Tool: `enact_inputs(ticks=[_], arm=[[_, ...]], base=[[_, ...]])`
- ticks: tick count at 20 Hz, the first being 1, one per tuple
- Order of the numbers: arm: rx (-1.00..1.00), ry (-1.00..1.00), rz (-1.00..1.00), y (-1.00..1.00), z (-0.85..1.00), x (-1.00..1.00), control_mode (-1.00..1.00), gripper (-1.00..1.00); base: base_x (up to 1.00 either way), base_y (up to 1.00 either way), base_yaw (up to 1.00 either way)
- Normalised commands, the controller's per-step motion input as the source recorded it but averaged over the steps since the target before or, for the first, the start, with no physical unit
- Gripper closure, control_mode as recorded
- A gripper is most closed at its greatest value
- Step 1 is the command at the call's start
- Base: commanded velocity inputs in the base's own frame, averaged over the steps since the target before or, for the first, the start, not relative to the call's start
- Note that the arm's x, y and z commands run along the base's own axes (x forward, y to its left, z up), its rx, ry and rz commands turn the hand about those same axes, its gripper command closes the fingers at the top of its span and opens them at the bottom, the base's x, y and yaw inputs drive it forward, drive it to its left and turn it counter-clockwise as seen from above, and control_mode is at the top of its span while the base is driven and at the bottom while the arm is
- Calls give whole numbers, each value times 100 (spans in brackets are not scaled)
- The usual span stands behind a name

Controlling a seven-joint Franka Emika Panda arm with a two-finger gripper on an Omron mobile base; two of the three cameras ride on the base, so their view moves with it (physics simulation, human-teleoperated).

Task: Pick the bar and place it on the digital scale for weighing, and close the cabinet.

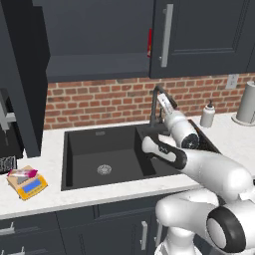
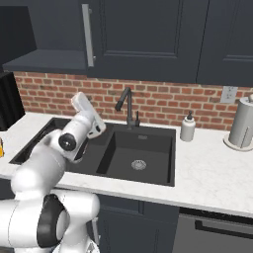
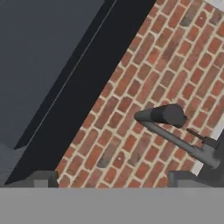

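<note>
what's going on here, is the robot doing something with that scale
The bar already lies on the digital scale on the counter left of the sink. The gripper is open and empty, raised near the faucet. The cabinet door still hangs open.

The pink-white bar (image 1: 22, 173) lies flat on the orange digital scale (image 1: 28, 185); the charcoal cabinet (image 1: 99, 40) stands open.

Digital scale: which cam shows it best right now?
Left base view. The digital scale sits whole on the counter left of the sink, with the bar lying on it. In the right base view just an orange sliver at the left edge, probably the scale. Hand view faces the brick wall and faucet.
</note>
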Motion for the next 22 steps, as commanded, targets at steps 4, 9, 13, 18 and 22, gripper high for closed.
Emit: enact_inputs(ticks=[4, 9, 13, 18, 22], arm=[[10, -37, 0, 0, 82, -97, -100, -100], [5, -45, 0, 0, 45, -88, -100, -100], [0, -25, 3, -1, 20, -59, -100, -100], [0, 6, 3, 0, 28, -38, -100, -100], [-12, 53, 3, 7, 24, -18, -100, -100]], base=[[0, 0, 0], [0, 0, 0], [0, 0, 0], [0, 0, 0], [0, 0, 0]])
